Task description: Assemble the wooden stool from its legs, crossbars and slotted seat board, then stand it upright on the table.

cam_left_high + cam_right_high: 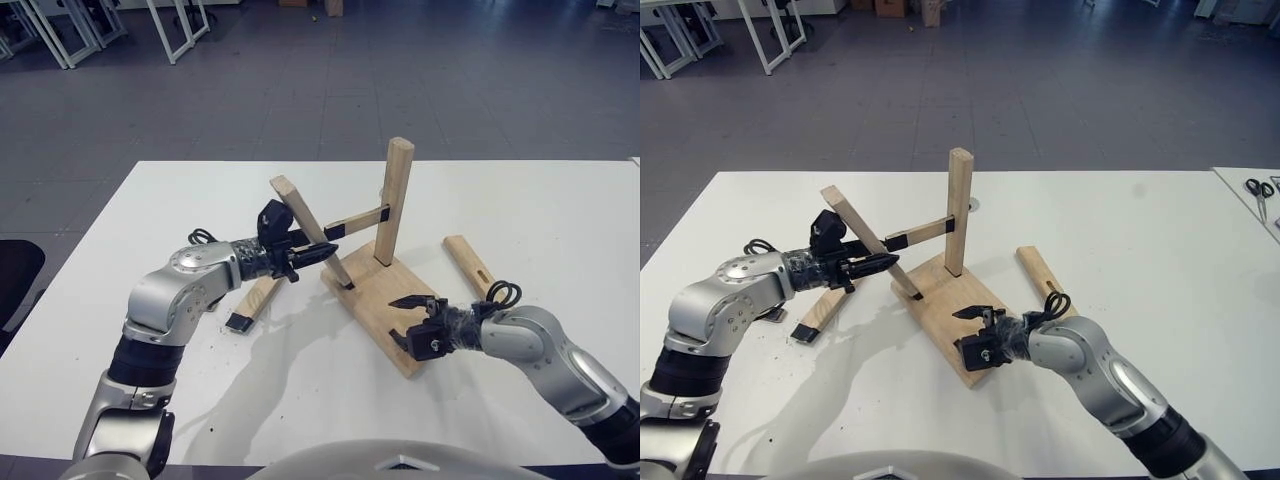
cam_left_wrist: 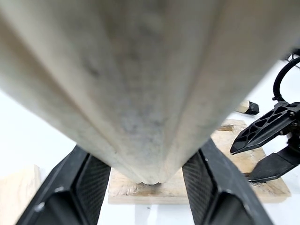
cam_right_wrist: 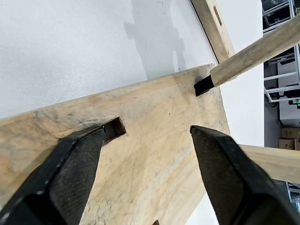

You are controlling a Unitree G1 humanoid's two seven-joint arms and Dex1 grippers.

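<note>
A white desk (image 1: 560, 220) stands before a grey floor (image 1: 400, 80). On it the seat board (image 1: 375, 300) lies flat, slots upward. The upright leg (image 1: 394, 200) stands in one slot at the board's far side. The tilted leg (image 1: 300, 215) has its black foot in another slot and leans off to my left, and a crossbar (image 1: 355, 218) spans between the two legs. My left gripper (image 1: 315, 252) is clamped round the tilted leg about midway up. My right gripper (image 1: 412, 320) hangs over the board's near corner with its fingers apart, holding nothing, beside an empty slot (image 3: 115, 127).

I judge the step in hand to be bringing the tilted leg straight in its slot. To do it well I should press the board down with my right gripper so it cannot slide. Then I should swing the leg slowly about its foot, keeping the crossbar's end in line with the leg. I cannot tell whether that end is seated. Forcing it could lever the upright leg out.

A loose leg (image 1: 470, 265) lies just right of the board, and another lies to its left, near my left arm.
</note>
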